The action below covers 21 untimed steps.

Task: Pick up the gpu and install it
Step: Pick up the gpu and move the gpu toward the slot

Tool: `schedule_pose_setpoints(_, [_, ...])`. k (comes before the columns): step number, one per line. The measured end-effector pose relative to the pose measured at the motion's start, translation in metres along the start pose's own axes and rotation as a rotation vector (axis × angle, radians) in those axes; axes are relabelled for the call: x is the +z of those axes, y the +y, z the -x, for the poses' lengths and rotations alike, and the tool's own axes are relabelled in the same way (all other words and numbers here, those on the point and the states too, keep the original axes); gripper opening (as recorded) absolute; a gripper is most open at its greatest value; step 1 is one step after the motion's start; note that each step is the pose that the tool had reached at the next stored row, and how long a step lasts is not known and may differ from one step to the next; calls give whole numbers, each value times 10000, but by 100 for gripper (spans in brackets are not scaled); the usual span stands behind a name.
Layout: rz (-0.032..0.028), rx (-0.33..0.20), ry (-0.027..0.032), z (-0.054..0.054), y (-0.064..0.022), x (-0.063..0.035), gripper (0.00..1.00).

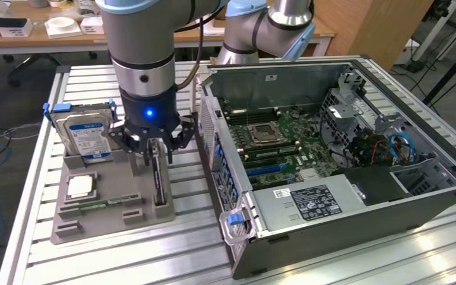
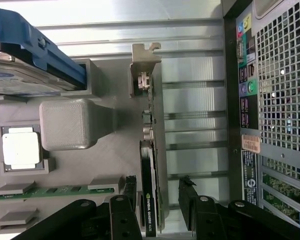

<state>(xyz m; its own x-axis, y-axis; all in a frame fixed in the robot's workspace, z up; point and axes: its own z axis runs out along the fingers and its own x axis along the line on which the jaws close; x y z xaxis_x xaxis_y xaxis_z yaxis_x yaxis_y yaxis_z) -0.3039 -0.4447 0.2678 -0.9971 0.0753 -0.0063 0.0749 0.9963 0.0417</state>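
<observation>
The gpu (image 1: 160, 181) stands on its long edge in a slot of the grey parts holder (image 1: 125, 217), its silver bracket end toward the hard drive side. In the wrist view the gpu (image 2: 149, 170) shows as a thin dark-faced card on a green board, with its metal bracket (image 2: 145, 62) at the far end. My gripper (image 1: 158, 153) hangs just over the card's upper edge. The gripper (image 2: 159, 189) is open, one finger on each side of the card. A small gap shows at each finger.
In the same holder sit a hard drive (image 1: 85, 133) with blue rails, a CPU (image 1: 80, 187) and a memory stick (image 1: 101, 205). The open computer case (image 1: 418, 196) lies at the exterior view's right, its motherboard (image 1: 284, 142) exposed. Its rear panel (image 2: 275, 100) is close beside the holder.
</observation>
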Motion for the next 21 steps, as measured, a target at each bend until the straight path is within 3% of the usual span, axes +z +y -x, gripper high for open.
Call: schedule_pose_setpoints(21, [0, -1, 0, -33, -8, 120, 47])
